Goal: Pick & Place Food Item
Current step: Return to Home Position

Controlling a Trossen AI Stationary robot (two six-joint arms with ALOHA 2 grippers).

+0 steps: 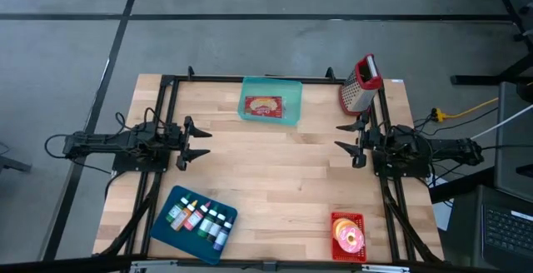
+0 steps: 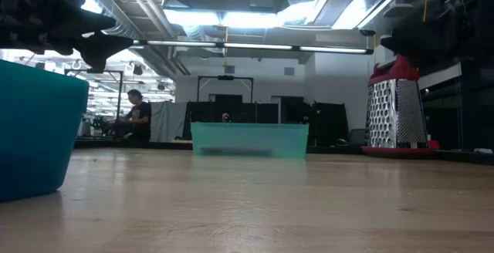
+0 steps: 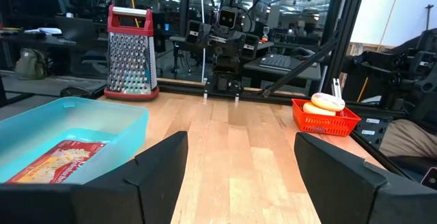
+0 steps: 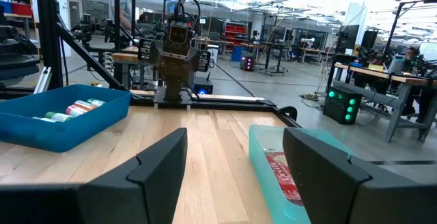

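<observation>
High view: the left claw (image 1: 200, 142) hangs over the left side of the tabletop (image 1: 283, 173) and the right claw (image 1: 341, 136) over its right side. They face each other, both spread and holding nothing. The dark blue bin (image 1: 185, 240) sits at the picture's lower left corner of the tabletop, and the food coloring bottles (image 1: 200, 217) lie side by side inside it. A teal bin (image 1: 293, 98) at the upper middle edge holds a red packet (image 1: 263, 106). A grater (image 1: 360, 83) is at the upper right corner. A red basket (image 1: 358, 218) with a donut (image 1: 350, 238) sits at the lower right.

Low view: the dark blue bin's wall fills the left, the teal bin sits at the middle of the tabletop's far edge, and the grater stands upright on the right. A person (image 2: 139, 114) sits in the room behind.

Left wrist view: the left claw's fingers (image 3: 160, 176) stand wide apart with only bare wood between them. The teal bin, grater and red basket lie ahead.

Right wrist view: the right claw's fingers (image 4: 160, 173) are likewise apart, and the bottles show inside the dark blue bin.
</observation>
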